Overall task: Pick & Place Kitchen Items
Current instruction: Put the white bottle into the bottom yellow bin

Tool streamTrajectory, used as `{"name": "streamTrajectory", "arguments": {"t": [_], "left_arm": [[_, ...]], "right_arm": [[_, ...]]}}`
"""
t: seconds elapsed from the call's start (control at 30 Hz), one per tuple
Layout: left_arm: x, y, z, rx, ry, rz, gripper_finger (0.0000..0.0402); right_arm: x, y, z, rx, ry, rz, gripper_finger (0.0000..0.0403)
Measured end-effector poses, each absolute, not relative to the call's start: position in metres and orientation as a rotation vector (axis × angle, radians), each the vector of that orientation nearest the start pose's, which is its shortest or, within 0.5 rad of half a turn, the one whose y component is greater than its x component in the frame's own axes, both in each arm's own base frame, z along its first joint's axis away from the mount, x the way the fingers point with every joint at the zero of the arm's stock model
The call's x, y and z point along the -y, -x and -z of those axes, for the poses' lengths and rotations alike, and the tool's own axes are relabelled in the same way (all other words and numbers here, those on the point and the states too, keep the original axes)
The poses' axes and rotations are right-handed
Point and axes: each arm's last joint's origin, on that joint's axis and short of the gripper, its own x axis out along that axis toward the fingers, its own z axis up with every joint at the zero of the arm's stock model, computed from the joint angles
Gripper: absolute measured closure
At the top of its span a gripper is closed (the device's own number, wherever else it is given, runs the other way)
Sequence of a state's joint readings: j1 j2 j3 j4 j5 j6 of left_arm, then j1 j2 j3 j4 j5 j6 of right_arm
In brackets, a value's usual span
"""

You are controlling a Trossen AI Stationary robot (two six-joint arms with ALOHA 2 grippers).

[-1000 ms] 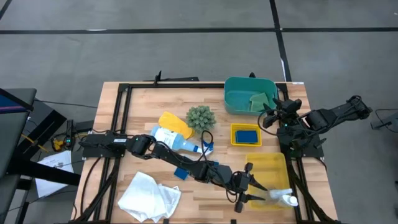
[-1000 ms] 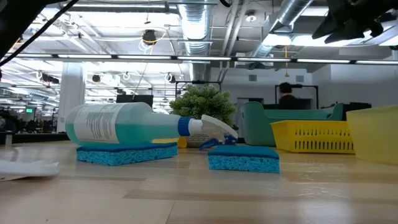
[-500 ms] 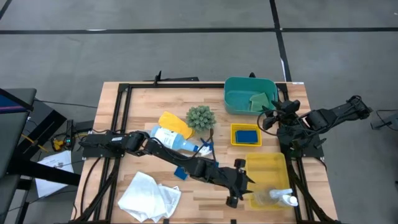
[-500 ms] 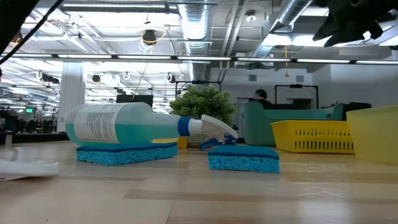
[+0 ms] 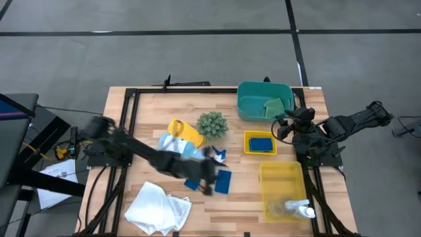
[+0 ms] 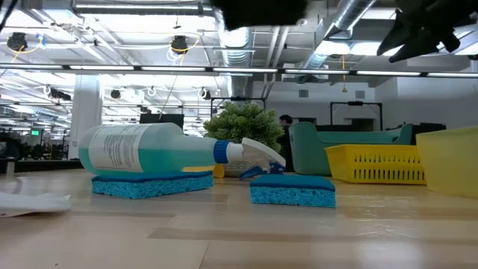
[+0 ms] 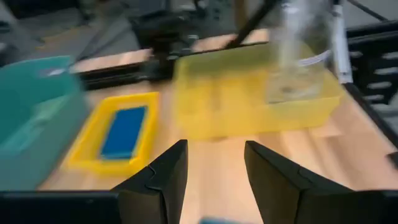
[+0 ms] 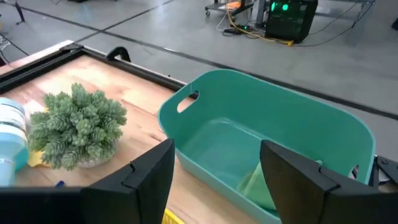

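Retracted from the yellow bin (image 5: 283, 187), where the clear cup (image 5: 294, 209) now lies, the left gripper (image 7: 214, 177) hangs empty, jaws apart. Next, draw back left past the blue sponges (image 5: 223, 181) on the desk (image 5: 240, 210). Right gripper (image 8: 214, 177) waits, parted, beside the teal bin (image 5: 253, 99).

The left claw (image 5: 209, 179), blurred, hangs over blue sponges (image 5: 222, 182).
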State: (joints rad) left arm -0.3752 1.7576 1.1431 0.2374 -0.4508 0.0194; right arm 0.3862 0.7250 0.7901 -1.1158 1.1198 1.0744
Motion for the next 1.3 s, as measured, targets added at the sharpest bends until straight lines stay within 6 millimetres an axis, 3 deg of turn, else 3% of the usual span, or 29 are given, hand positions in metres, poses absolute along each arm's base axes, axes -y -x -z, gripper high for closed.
{"name": "streamTrajectory", "arguments": {"t": [0.3, 0.5, 0.6, 0.87, 1.3], "left_arm": [[0.077, -0.236, -0.258, -0.011, -0.045, -0.166, 0.0247], [0.056, -0.182, -0.285, 0.177, -0.046, -0.177, 0.0247], [0.052, -0.172, -0.291, 0.213, -0.100, -0.175, 0.0247], [0.051, -0.172, -0.293, 0.224, -0.218, -0.212, 0.0247], [0.039, -0.171, -0.301, 0.241, -0.380, -0.403, 0.0247]], "right_arm": [[-0.018, -0.109, -0.279, -0.379, -0.320, 0.900, 0.0175], [-0.028, -0.122, -0.274, -0.438, -0.330, 0.845, 0.0175], [-0.036, -0.128, -0.270, -0.457, -0.310, 0.812, 0.0175], [-0.045, -0.128, -0.271, -0.462, -0.276, 0.758, 0.0175], [-0.028, -0.114, -0.293, -0.269, -0.124, 0.873, 0.0175]]}}
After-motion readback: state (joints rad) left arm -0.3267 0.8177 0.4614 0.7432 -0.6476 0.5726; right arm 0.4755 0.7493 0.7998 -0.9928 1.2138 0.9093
